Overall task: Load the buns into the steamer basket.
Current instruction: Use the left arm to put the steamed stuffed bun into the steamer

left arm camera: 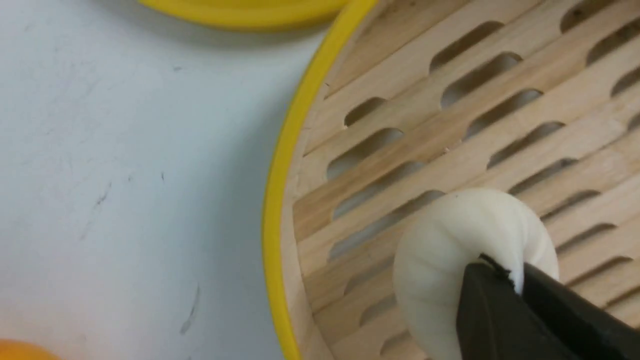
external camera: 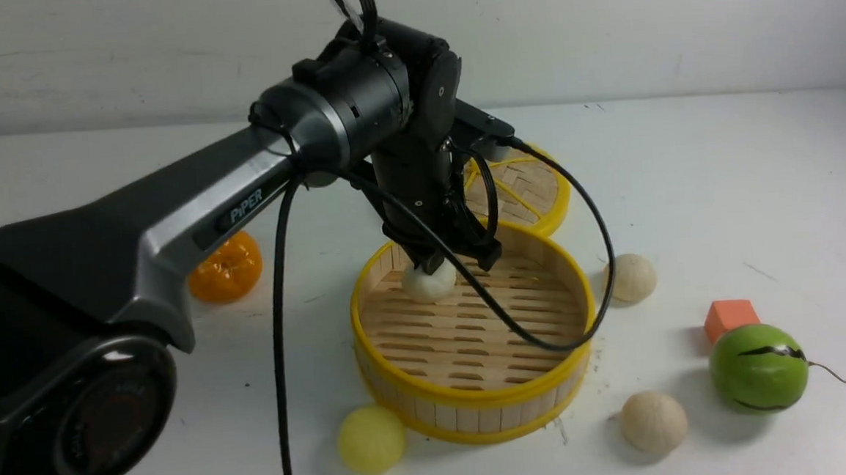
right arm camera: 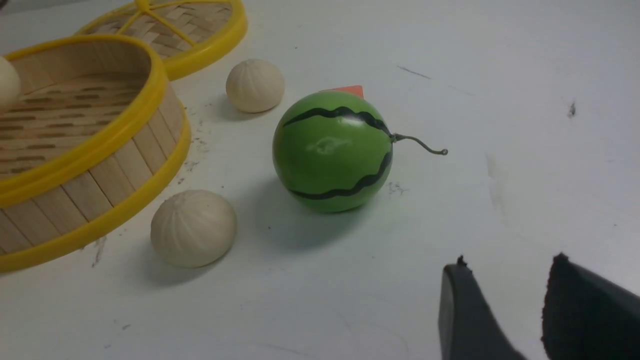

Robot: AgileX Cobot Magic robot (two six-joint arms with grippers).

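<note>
My left gripper (external camera: 433,265) (left arm camera: 513,276) is shut on the pleated top of a cream-white bun (external camera: 429,282) (left arm camera: 445,255). It holds that bun low inside the steamer basket (external camera: 477,397) (left arm camera: 274,200) (right arm camera: 100,135), near the back-left wall. Two more cream buns (external camera: 631,277) (external camera: 653,422) lie on the table right of the basket, and they appear in the right wrist view as a far bun (right arm camera: 255,85) and a near bun (right arm camera: 193,227). A pale yellow ball (external camera: 371,440) touches the basket's front-left wall. My right gripper (right arm camera: 507,265) is open and empty over bare table.
The woven lid (external camera: 530,194) (right arm camera: 200,50) lies flat behind the basket. An orange fruit (external camera: 226,268) sits to its left. At the right are a green striped ball with a stem (external camera: 758,367) (right arm camera: 332,150) and a small orange block (external camera: 730,318). My left arm's cable loops over the basket.
</note>
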